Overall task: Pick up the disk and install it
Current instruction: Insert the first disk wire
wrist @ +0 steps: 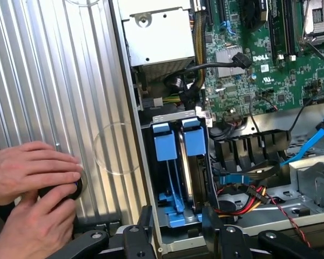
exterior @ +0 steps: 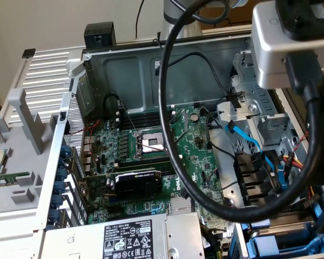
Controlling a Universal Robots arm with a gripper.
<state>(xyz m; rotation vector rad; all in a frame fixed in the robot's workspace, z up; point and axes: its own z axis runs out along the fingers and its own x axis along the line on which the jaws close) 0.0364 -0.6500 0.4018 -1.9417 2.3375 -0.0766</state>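
The gripper (wrist: 175,237) hangs just above the drive bay (wrist: 175,162), fingers spread wide and holding nothing; in the wrist view two blue carriers (wrist: 166,143) stand upright in their slots, but whether either holds the disk I cannot tell; a person's hands (wrist: 29,189) grip a black knob (wrist: 62,190) on the ribbed case panel (wrist: 54,81), apparently steadying it.

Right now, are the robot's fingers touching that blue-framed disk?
No: the wrist view shows the fingers spread wide, clear of the blue carriers.
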